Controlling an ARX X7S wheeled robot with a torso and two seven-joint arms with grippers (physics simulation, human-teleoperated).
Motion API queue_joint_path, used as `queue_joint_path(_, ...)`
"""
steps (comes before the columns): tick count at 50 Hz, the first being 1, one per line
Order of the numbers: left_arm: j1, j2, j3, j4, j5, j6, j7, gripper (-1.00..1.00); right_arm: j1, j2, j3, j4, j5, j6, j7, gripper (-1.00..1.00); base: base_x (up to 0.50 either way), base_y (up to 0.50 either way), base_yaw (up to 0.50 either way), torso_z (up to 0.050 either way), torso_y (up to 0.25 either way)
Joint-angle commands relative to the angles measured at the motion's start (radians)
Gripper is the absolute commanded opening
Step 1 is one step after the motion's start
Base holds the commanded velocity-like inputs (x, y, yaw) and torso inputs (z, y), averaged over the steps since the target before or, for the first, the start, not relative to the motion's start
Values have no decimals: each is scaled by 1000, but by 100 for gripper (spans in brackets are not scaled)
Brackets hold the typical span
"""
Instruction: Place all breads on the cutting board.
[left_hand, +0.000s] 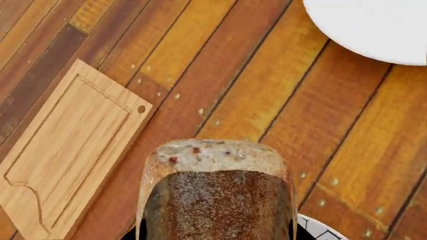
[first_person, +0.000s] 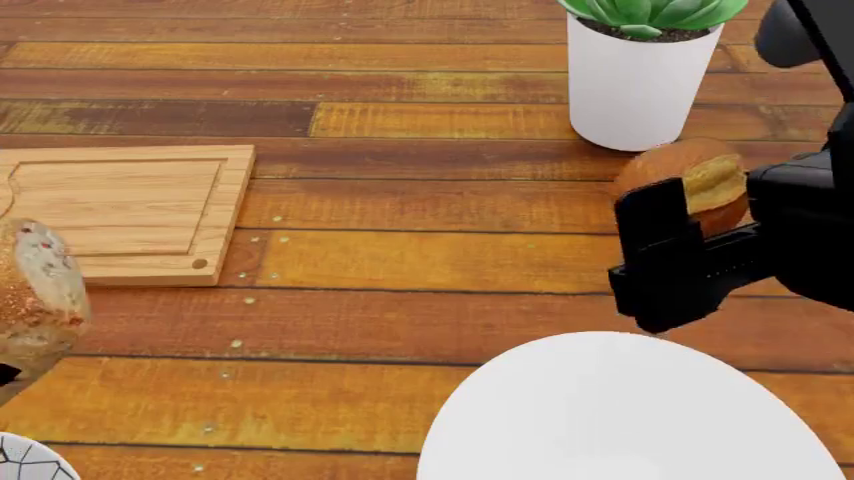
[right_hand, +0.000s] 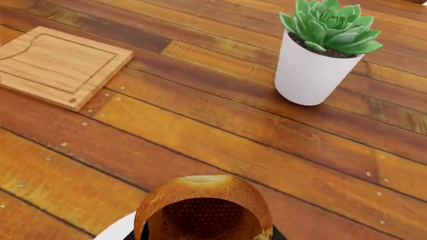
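Two breads aloft: speckled loaf (left_hand: 217, 192) clamped in left gripper (left_hand: 217, 230) beside the cutting board (left_hand: 67, 160), round roll (right_hand: 203, 210) pinched in right gripper (first_person: 681, 260). Probably light, crusty, crushable; best gripped gently across the middle.

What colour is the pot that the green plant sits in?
Plain white pot, clearest in the right wrist view.

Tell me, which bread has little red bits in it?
The speckled loaf slice with the pale cut face, at the robot's left side near the tan wooden cutting board. The round brown roll by the right gripper is plain and smooth.
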Motion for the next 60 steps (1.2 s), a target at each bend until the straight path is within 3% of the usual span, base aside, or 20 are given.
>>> queue_joint_path(1,26,60,-151,-202,-65,103,-282,-100,29,-10,46,-22,-56,-69,22,-100,0,0,0,0,0)
queue_joint_path(7,43,93,-217,-269,-153,117,-413,-100,27,-17,68,-24,-17,-117,59,-100,0,0,0,0,0)
queue_joint_path(9,52,119,-263,-344,-237,126,-519,-100,26,-27,66,-26,-21,-120,64,-100,0,-1,0,0,0)
queue_joint_path(16,45,153,-302,-427,-281,149,-600,-100,18,-33,97,-20,-82,-196,47,-100,0,0,0,0,0)
queue_joint_path(40,47,182,-335,-503,-268,205,-692,-100,11,-46,100,-9,-123,-227,45,-100,5,460,0,0,0)
queue_joint_path(60,53,203,-335,-520,-234,234,-700,-100,-14,-49,101,-2,-138,-253,38,-100,8,471,0,0,0)
